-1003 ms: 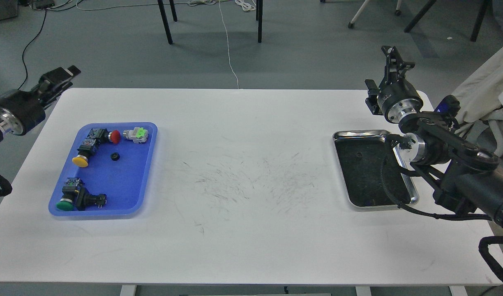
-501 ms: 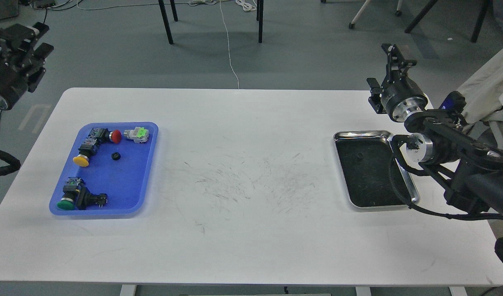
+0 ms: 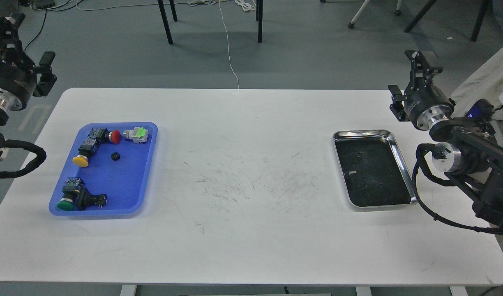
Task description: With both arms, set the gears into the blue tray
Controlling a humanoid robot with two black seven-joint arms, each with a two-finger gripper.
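Note:
The blue tray (image 3: 120,185) lies at the table's left. One small black gear (image 3: 115,156) rests inside it, near its middle. A second gear (image 3: 359,155) shows as a tiny dark ring on the dark floor of the steel tray (image 3: 360,132) at the right. My left gripper (image 3: 8,25) is raised beyond the table's far left corner, well away from the blue tray; its fingers are spread wide open and empty. Off the table's far right corner, my right gripper (image 3: 423,61) points about level, its claw open and empty, above and right of the steel tray.
Push-button switches with a red cap (image 3: 115,136), a yellow cap (image 3: 80,160) and a green cap (image 3: 65,204), plus a white and green part (image 3: 137,134), share the blue tray. Scuff marks cover the white table's middle. Chair legs and cables stand on the floor behind.
My left arm swung up and back from the table's far left corner. The right arm drew to the right, off the steel tray, uncovering its right rim.

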